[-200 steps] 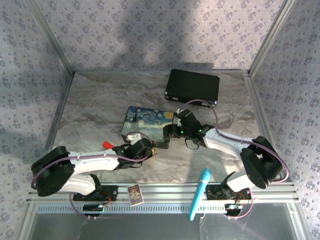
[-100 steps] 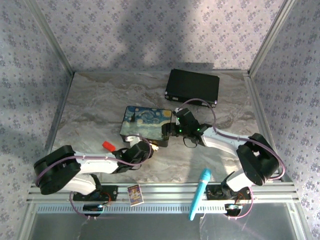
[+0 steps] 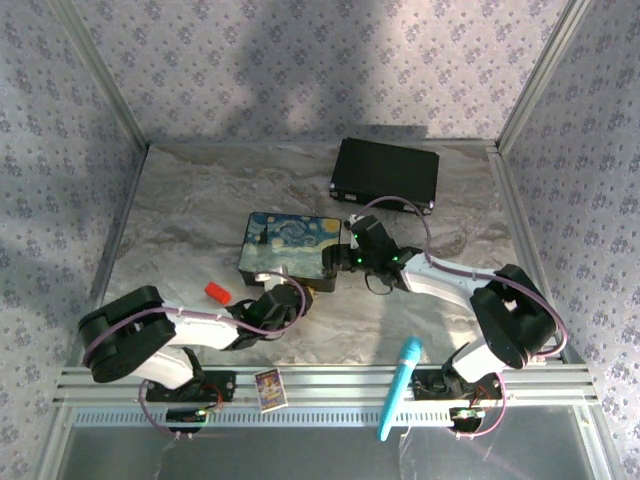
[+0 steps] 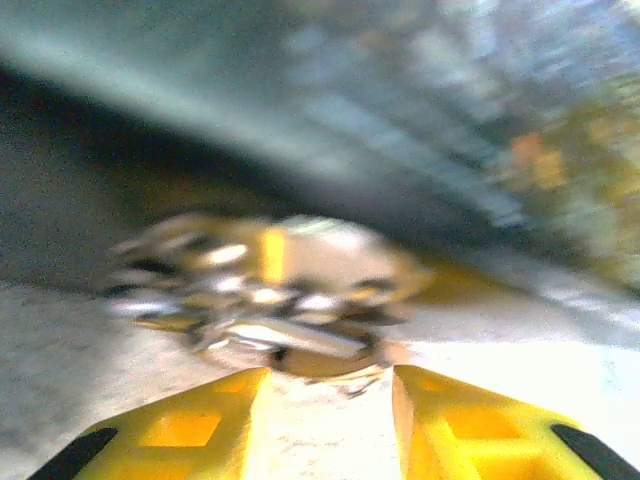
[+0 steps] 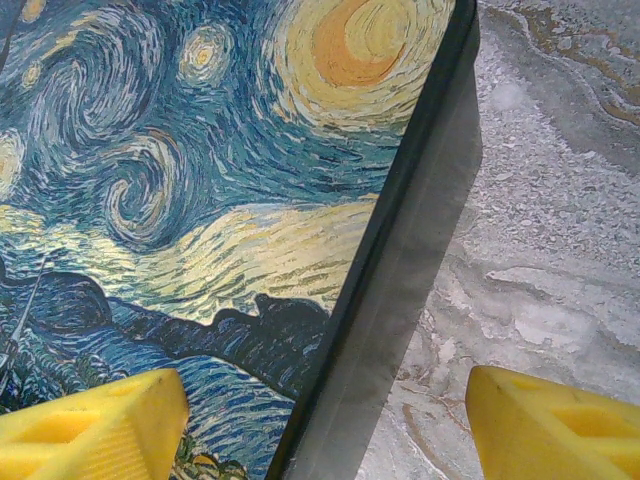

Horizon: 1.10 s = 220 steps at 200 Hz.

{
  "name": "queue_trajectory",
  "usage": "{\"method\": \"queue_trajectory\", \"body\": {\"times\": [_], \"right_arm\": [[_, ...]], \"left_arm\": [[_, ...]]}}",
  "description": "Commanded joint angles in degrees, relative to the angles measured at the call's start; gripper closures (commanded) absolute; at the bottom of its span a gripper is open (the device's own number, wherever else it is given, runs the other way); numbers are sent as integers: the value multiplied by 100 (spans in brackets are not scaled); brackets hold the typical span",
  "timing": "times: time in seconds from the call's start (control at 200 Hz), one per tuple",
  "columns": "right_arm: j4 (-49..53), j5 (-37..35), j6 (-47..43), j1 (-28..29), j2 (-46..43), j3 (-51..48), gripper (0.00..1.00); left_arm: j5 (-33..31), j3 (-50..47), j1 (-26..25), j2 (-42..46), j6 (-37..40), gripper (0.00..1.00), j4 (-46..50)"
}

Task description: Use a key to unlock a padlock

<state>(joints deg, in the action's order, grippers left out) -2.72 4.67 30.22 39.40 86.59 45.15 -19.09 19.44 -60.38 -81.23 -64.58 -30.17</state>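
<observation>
The small brass padlock (image 4: 300,270) lies on the table against the dark side of the painted tin (image 3: 288,248). It is blurred, with silver metal (image 4: 290,335) across its near side; I cannot tell shackle from key. My left gripper (image 4: 325,425) is open just short of it, its yellow fingers (image 4: 190,425) on either side of bare table. In the top view the left gripper (image 3: 287,298) sits at the tin's front edge. My right gripper (image 5: 325,425) is open and straddles the tin's right edge (image 5: 400,260); from above it (image 3: 345,260) is beside that edge.
A black box (image 3: 386,174) stands at the back right. A small red block (image 3: 216,292) lies left of the left gripper. A blue marker (image 3: 400,385) and a small card (image 3: 269,387) rest on the front rail. Patterned walls close three sides.
The left arm's elbow has swung right while its gripper stayed at the tin's front edge. The right gripper has edged a little left and back along the tin's right edge.
</observation>
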Motion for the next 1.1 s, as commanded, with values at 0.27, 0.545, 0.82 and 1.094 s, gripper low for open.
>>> {"method": "queue_trajectory", "body": {"times": [0.27, 0.545, 0.82, 1.094], "right_arm": [[658, 43, -140, 56, 200, -269, 25], [649, 8, -128, 46, 160, -347, 25], [688, -35, -130, 33, 104, -384, 25], [682, -109, -143, -10, 111, -395, 25]], "left_arm": [[-305, 537, 17, -361, -159, 55, 723], [-120, 681, 138, -775, -849, 70, 1375], [409, 1093, 154, -558, -1070, 87, 2544], [1009, 848, 176, 127, -1061, 98, 3049]]}}
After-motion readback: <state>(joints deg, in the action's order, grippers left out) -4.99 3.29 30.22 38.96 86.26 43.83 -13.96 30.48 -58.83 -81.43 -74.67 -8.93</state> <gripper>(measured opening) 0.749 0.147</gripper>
